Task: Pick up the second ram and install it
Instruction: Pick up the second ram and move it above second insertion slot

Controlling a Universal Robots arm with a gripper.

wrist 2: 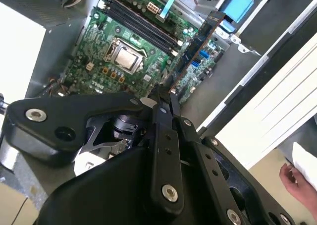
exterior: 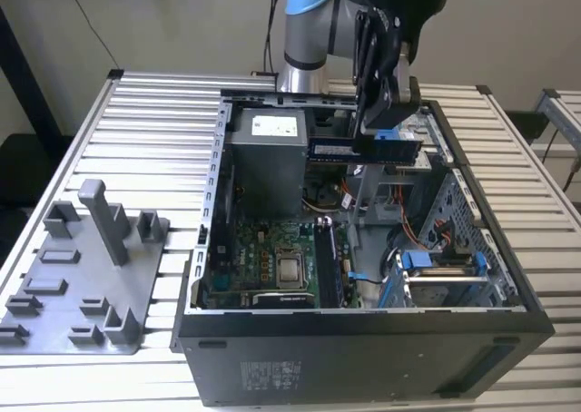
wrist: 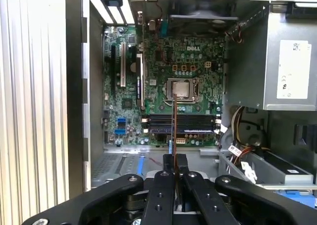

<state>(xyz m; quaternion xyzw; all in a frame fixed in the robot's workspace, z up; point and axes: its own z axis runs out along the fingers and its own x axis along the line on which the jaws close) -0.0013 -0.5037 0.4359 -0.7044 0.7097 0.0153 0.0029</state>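
Dark blue-black and flat, the second ram (exterior: 349, 151) is a long, thin stick with a row of black chips on its side. Your tool (exterior: 381, 129) is pinched tight on it, with one finger on each flat face, close to the middle of its top edge. The stick hangs level in the air over the open computer case (exterior: 363, 358), just to the exterior view's right of the grey power-supply box (exterior: 265, 153). In the first wrist view you see it edge-on, as a thin line over the green motherboard (wrist: 198, 61) and the long black memory slots (wrist: 198, 120).

I think it is very light and stiff, but easy to hurt. It could crack if you bend it, and its smooth faces could slip. The flat faces near the middle look like the best place to hold, well away from the bottom edge.
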